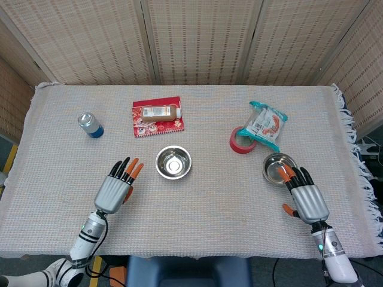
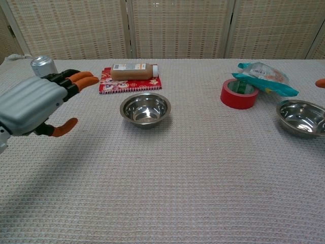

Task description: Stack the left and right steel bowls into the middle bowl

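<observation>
The left hand (image 1: 115,189) hovers empty, fingers apart, beside the middle bowl (image 1: 173,162), while the right hand (image 1: 306,198), fingers spread, reaches the right bowl (image 1: 277,167).

A bowl (image 1: 173,162) is sitting mid-frame on the table (image 1: 209,197), with a bottle (image 1: 160,112) lying on a booklet (image 1: 157,117) just above it. A can (image 1: 90,125) is standing at upper left. At right, a packet (image 1: 267,124) is resting on a tape roll (image 1: 242,141), with a second bowl (image 1: 279,168) lying below them.
</observation>
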